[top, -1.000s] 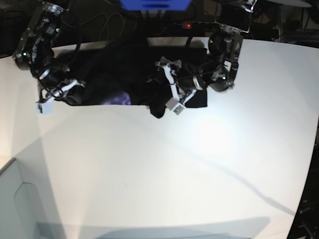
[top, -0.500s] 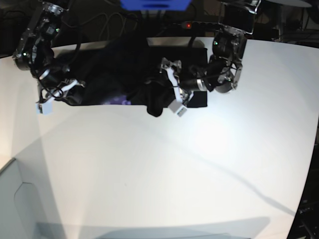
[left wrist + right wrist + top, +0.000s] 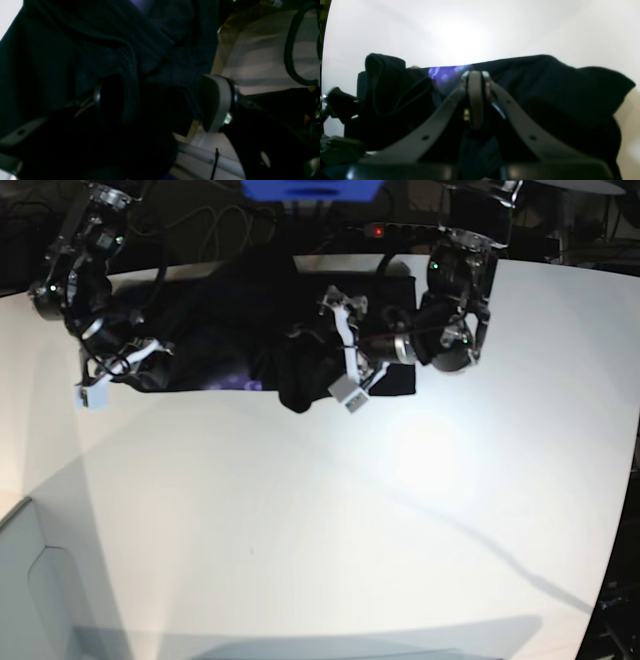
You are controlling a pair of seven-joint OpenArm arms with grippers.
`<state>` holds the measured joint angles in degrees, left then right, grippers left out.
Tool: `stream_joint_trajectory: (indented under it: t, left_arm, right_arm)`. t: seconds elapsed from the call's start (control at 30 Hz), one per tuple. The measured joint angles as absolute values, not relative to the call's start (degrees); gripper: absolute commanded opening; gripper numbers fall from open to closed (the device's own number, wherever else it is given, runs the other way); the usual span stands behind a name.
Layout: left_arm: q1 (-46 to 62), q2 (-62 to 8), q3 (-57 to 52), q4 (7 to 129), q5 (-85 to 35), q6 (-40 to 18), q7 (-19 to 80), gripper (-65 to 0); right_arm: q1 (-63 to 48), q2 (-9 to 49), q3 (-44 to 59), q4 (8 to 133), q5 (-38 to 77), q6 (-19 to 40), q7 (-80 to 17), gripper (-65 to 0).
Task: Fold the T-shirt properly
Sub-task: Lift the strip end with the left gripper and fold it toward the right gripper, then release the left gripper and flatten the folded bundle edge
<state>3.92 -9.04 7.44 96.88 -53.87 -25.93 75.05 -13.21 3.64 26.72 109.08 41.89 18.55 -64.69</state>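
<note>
The black T-shirt lies bunched along the far edge of the white table. A patch of its purple print shows at the near hem. My left gripper is over the shirt's right half and is part open, with a loose fold of it between a dark finger and a grey finger. My right gripper is at the shirt's left edge. In the right wrist view, the right gripper has its jaws pressed together on black cloth, beside the purple print.
A blue object and cables sit behind the table's far edge. A grey box stands at the near left corner. The table's curved right edge runs close to dark equipment.
My left gripper has risen a little. The right gripper has barely shifted.
</note>
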Motion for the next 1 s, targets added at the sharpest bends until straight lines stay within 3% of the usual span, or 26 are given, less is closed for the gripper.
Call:
stream_joint_trajectory:
  t: [0.73,1.0]
  left_arm:
    - [1.54,-9.08,7.11,92.47,-67.18,-26.39,74.81,-19.1]
    - [1.87,-11.57,-3.90,93.95,-67.16,-26.39,75.02,-19.2]
  right_arm:
    - [-13.23,3.64,26.83,109.06,41.87,18.55,-64.69,-65.0]
    - [-13.23,3.66,26.83,109.08,41.85,18.57,-64.71,-65.0]
